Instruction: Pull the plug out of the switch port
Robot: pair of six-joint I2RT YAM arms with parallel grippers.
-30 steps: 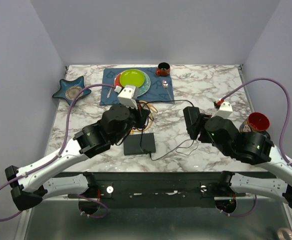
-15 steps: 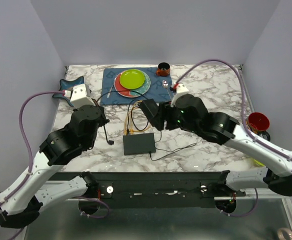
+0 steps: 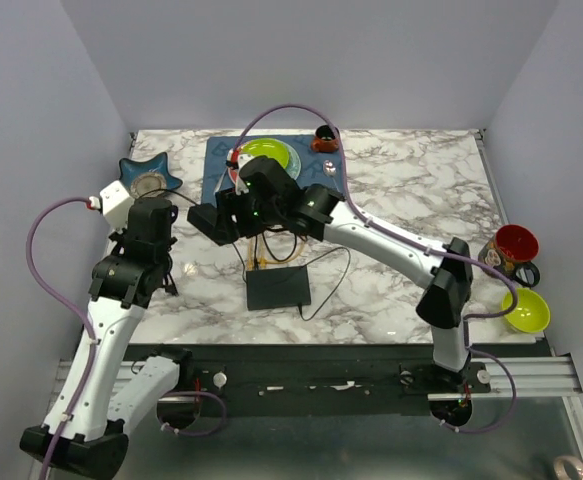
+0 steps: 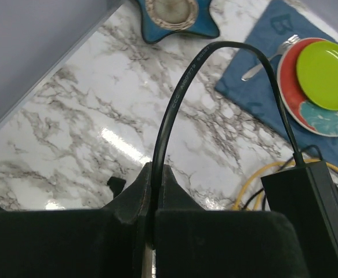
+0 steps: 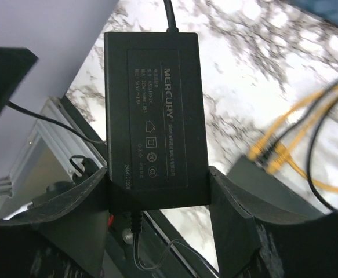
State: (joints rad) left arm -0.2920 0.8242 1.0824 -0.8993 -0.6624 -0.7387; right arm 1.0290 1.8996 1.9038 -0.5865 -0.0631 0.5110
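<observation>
On the marble worktop (image 3: 411, 190), the switch (image 3: 278, 288) lies flat near the front edge, with yellow cables (image 3: 259, 262) entering its far side. The left jaws are closed on a thin black cord (image 4: 174, 98). The right jaws, held wide, clamp the power brick (image 5: 151, 104).

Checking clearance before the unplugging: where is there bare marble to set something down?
Free: the marble right of the placemat, out to the red cup. Crowded: between placemat and switch, where yellow cables, the black cord and the held power brick bunch up.
</observation>
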